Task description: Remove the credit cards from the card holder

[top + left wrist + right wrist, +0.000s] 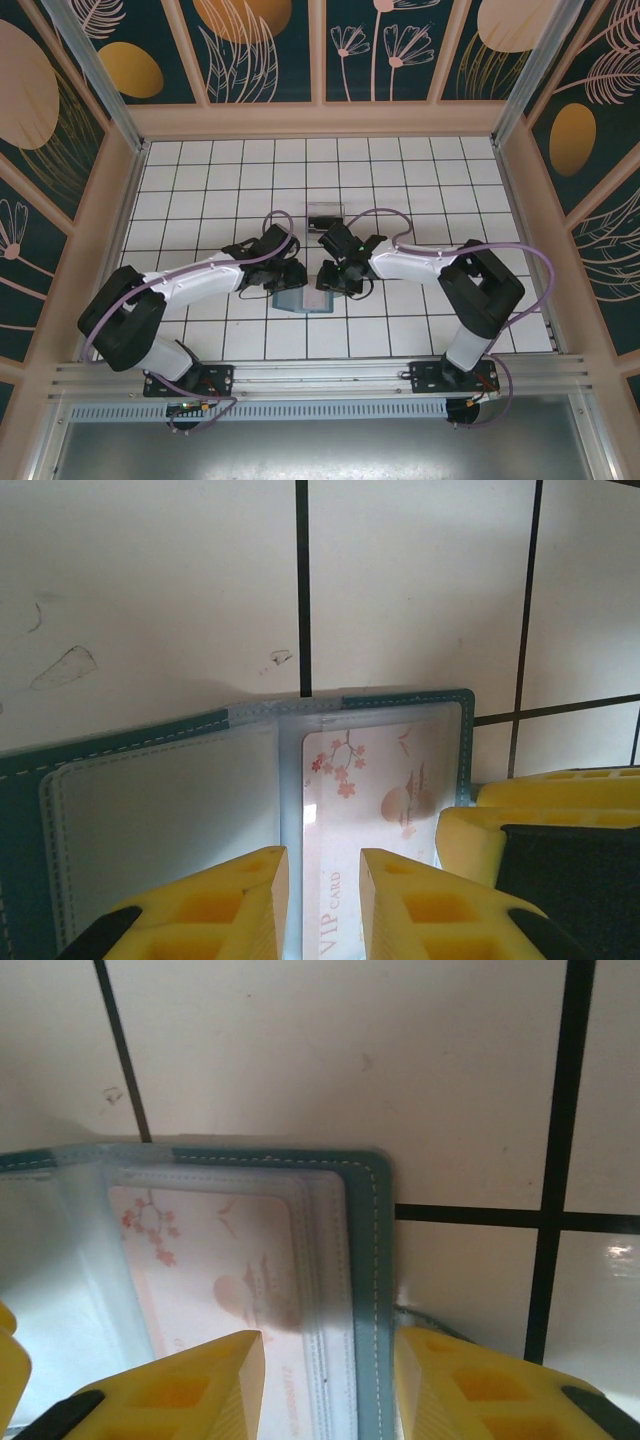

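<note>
White tiles [200, 180] below; reaching inward, straddling edge of card holder [366, 1290] with parted right gripper [328, 1380]; left gripper [322, 900] over credit card [370, 780], hold unclear.

On our left gripper [322, 880] the fingers [225, 910] are yellow. Just ahead of its jaws we see a pale pink card [370, 780] printed with cherry blossoms, inside a teal card holder [18, 830] with pale stitching. Beyond the jaws the table [150, 580] is white, gridded black.
</note>
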Available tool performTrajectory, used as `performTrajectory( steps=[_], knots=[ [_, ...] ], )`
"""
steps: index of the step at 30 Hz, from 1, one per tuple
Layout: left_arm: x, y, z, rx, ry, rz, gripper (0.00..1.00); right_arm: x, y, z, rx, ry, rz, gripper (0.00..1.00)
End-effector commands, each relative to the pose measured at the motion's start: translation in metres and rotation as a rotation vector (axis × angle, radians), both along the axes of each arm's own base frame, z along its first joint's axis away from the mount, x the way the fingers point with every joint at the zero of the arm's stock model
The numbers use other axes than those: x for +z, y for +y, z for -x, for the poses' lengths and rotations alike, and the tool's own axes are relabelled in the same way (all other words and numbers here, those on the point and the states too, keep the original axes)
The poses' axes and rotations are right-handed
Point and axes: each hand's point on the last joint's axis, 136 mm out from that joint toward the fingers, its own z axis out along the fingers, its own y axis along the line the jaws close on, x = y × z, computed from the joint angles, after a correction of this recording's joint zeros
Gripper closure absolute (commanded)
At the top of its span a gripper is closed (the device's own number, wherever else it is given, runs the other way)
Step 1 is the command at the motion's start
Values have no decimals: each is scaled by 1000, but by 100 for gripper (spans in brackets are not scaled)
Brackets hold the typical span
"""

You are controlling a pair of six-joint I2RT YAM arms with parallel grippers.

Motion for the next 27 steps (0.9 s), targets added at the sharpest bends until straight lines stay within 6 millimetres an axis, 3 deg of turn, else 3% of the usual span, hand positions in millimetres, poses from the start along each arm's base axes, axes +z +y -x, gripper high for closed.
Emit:
performTrajectory(
  steps=[1,20,27],
  knots=[
    [-7,1,0,-7,4,-6,73,-10,-4,2,-4,2,43,61],
    [-22,-2,4,-28,46,-9,74,-23,-9,9,12,26,79,76],
    [-33,-1,9,-42,72,-23,74,-22,-9,9,14,27,78,77]
  ],
)
